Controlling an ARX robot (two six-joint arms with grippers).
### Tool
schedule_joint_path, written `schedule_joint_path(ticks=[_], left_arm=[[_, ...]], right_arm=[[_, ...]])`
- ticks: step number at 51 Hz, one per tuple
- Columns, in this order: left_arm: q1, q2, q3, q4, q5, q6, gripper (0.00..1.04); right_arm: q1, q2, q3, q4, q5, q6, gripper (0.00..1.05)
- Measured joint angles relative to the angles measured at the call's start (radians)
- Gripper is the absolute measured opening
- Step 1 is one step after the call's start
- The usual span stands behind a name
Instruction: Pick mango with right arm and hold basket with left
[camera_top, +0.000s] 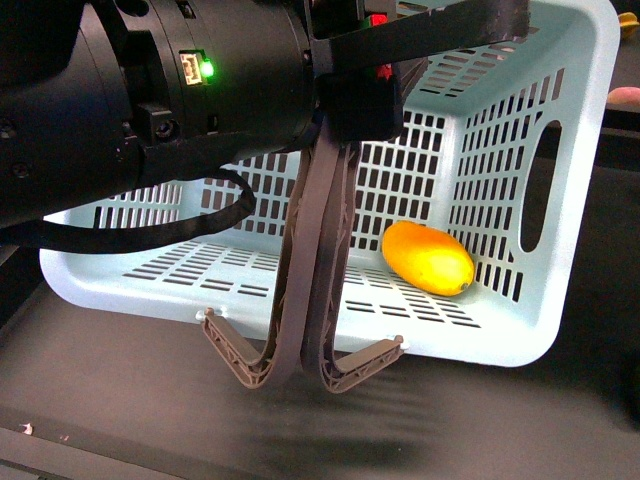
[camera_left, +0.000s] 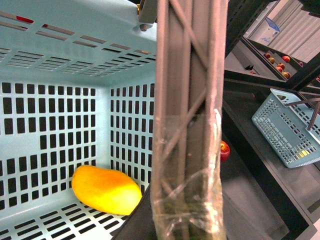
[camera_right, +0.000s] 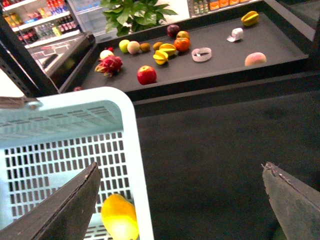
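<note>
In the front view the left arm (camera_top: 130, 110) fills the upper left of the frame. The left gripper (camera_top: 345, 115), at upper centre, seems closed on the two handles (camera_top: 318, 290), which run down from it to the near rim of the basket (camera_top: 480, 350). Its fingers we cannot see clearly. The mango (camera_top: 428, 257) lies on the basket floor, right of centre, beside the slotted side wall. In the left wrist view the handles (camera_left: 187, 125) stand just before the camera. The mango (camera_left: 106, 190) rests in a corner of the basket (camera_left: 100, 15), and no gripper touches it. In the right wrist view the right gripper (camera_right: 180, 167) is wide open and holds nothing. One of its fingers (camera_right: 65, 215) only overlaps the basket in the view and the other is outside the rim (camera_right: 131, 145), with the mango (camera_right: 120, 217) inside below. We judge that the holding of the basket is in hand and that the mango is not yet gripped. If it must be picked from here, the right gripper has to descend inside the rim and close across the narrow side of the fruit, while the left holds the handles firm.
</note>
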Motion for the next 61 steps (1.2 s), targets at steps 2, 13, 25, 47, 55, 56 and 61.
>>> schedule_joint_path(ticks=[2,13,25,47,55,56,61], left_arm=[[0.000,0.000,0.000,0.000,-0.001,0.000,0.09],[0.000,0.000,0.000,0.000,-0.002,0.002,0.09],[0.000,0.000,0.000,0.000,0.000,0.000,0.09],[0.000,0.000,0.000,0.000,-0.002,0.002,0.09],[0.000,0.000,0.000,0.000,-0.001,0.001,0.09],[0.000,0.000,0.000,0.000,-0.001,0.002,0.09],[0.000,0.000,0.000,0.000,-0.001,0.000,0.09]], right_arm=[[0.002,-0.035,-0.021,-0.012,0.003,-0.003,0.97],[0.002,-0.051,-0.024,-0.013,0.006,-0.005,0.97],[-0.024,-0.050,-0.101,0.206,-0.109,-0.151,0.81],[-0.154,-0.291,-0.206,0.127,-0.241,-0.301,0.02],[-0.155,-0.362,-0.232,0.085,-0.241,-0.302,0.02],[-0.155,-0.374,-0.232,0.076,-0.241,-0.302,0.02],[-0.155,-0.418,-0.232,0.035,-0.241,-0.302,0.02]])
